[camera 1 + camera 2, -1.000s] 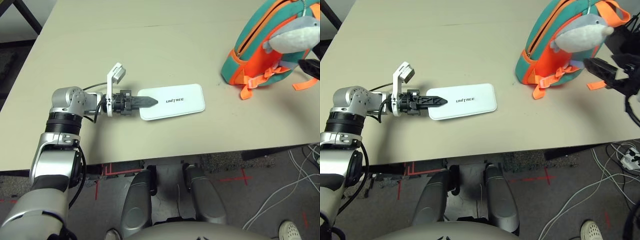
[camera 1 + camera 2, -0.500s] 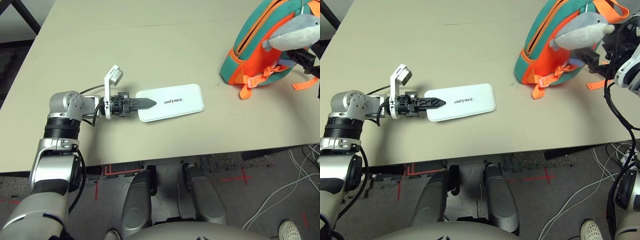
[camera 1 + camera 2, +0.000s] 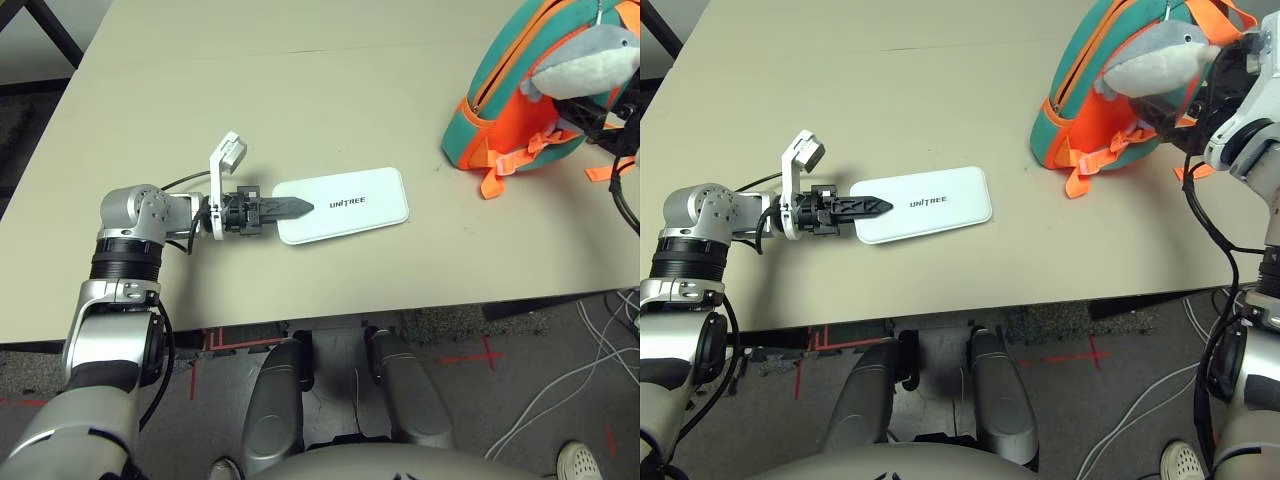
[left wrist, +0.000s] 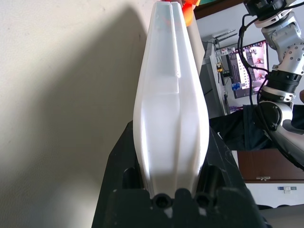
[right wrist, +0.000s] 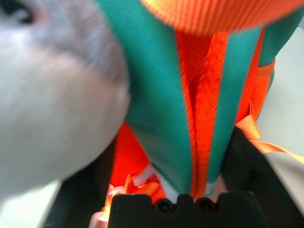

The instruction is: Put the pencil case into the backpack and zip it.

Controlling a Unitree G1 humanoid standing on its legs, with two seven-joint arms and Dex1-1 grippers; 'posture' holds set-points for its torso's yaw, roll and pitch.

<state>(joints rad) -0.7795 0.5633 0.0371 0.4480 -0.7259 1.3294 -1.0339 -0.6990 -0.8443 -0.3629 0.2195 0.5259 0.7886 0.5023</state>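
From the head camera, the pencil case is held level above the table, left of centre and near the front edge. The left gripper holds its left end, one black finger lying over the top face. The backpack stands at the far right, well apart from the case, with a plush shark hanging on its front. The right gripper is pressed in against the backpack's right side, just beside the shark.

The left wrist view shows what the head camera cannot: the case's edge seated between both fingers, clamped from either side.

The right wrist view shows a teal and orange fold of the backpack sitting between that gripper's two fingers, though whether they pinch it or only straddle it I cannot tell.

I judge the step to be taking hold of the bag, with the case kept held up. Next, the case must be carried right to the backpack's opening, which no view shows to be wide enough.
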